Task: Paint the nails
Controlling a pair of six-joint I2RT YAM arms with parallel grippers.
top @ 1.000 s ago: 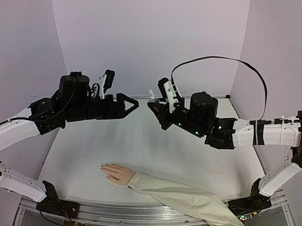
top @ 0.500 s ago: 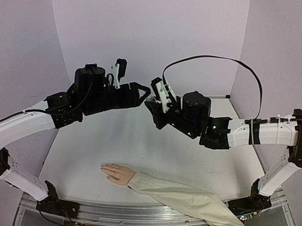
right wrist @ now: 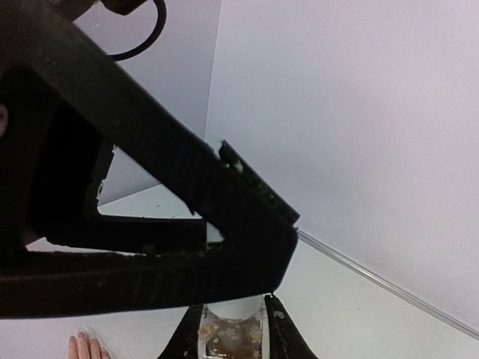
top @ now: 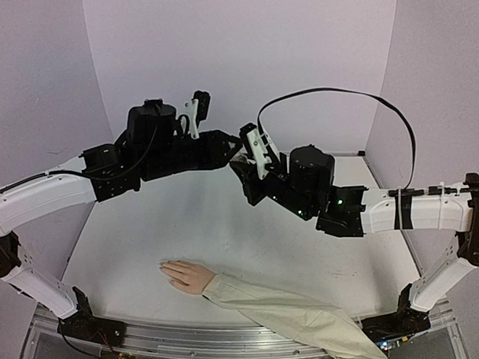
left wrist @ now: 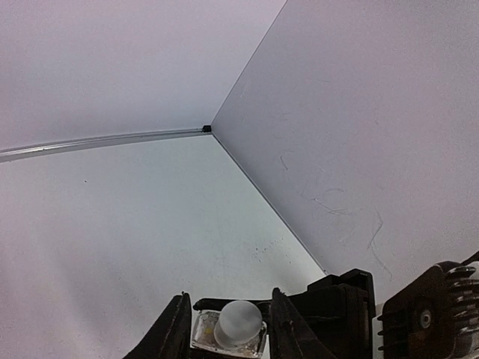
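The nails (top: pixel 164 266) are found at the front-left of the surface (top: pixel 225 219), on the fingertips of the mannequin hand (top: pixel 188 274); they cannot be told from the skin at this res. The hand is laid flat, its long axis run from the beige sleeve (top: pixel 284 316) at lower right to fingertips pointed left. Both end effectors are held high above it & well apart from it, so the nails lie below them, toward the near edge. Neither arm is judged clearly nearer, though the hand is on the left arm's side.

The left end effector (top: pixel 229 146) is set round the white cap (left wrist: pixel 238 321) of the bottle (right wrist: pixel 228 336). A finger is seen on each side of the cap, but whether it is pinched yet cannot be told. The bottle is clamped in the right end effector (right wrist: pixel 232 310), fingers pressed onto the glass, cap aimed at the left one. The axes are approx. in line, which a cap pull-off is judged to depend on.

Vs. earlier: the two were parted by a gap w/ the left fingers spread wide. That gap has been closed, the left arm raised & brought right. The hand has not been moved.
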